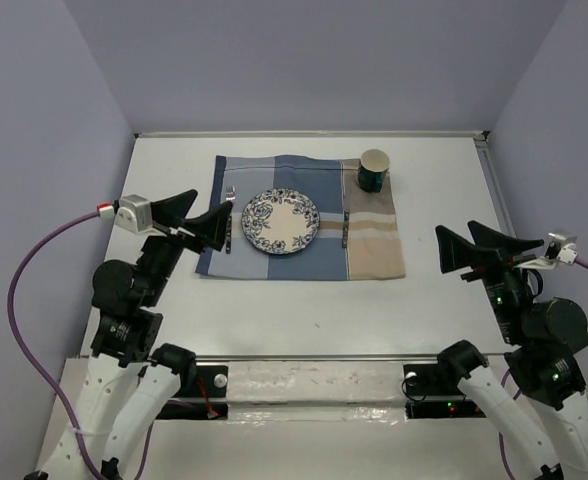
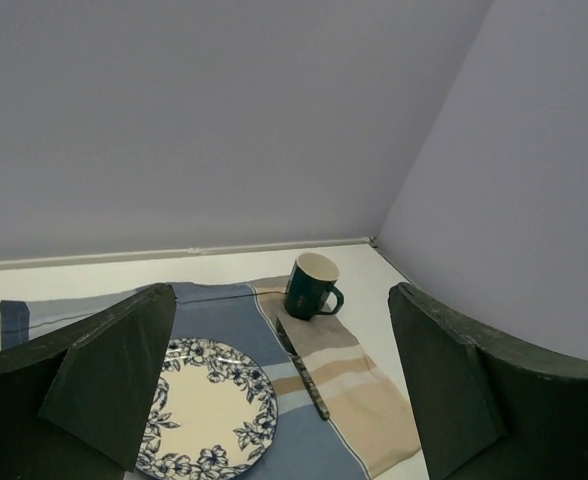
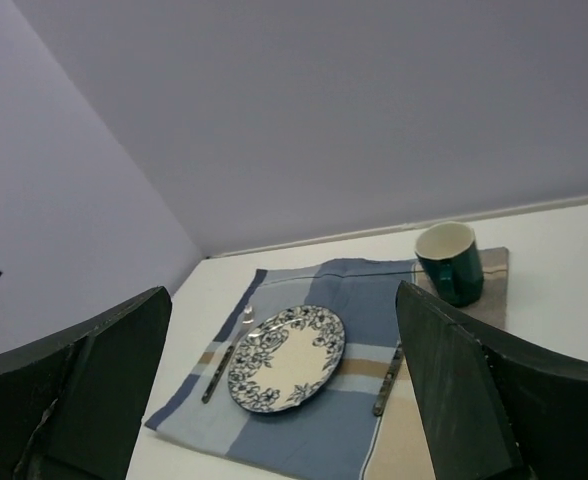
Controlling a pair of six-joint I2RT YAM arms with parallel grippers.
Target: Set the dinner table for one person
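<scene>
The white dinner table (image 1: pixel 304 320) carries a blue-and-tan placemat (image 1: pixel 374 255). On the mat sits a blue floral plate (image 1: pixel 280 221), a fork (image 1: pixel 229 222) to its left, a knife (image 1: pixel 344 229) to its right and a dark green mug (image 1: pixel 374 170) at the far right corner. They also show in the left wrist view: plate (image 2: pixel 209 415), knife (image 2: pixel 309 385), mug (image 2: pixel 312 286). My left gripper (image 1: pixel 202 222) is open and empty, raised by the mat's left edge. My right gripper (image 1: pixel 474 245) is open and empty, raised to the right of the mat.
Lilac walls close the table at the back and both sides. A metal rail (image 1: pixel 304 357) runs along the near edge between the arm bases. A purple cable (image 1: pixel 19 290) loops off the left arm.
</scene>
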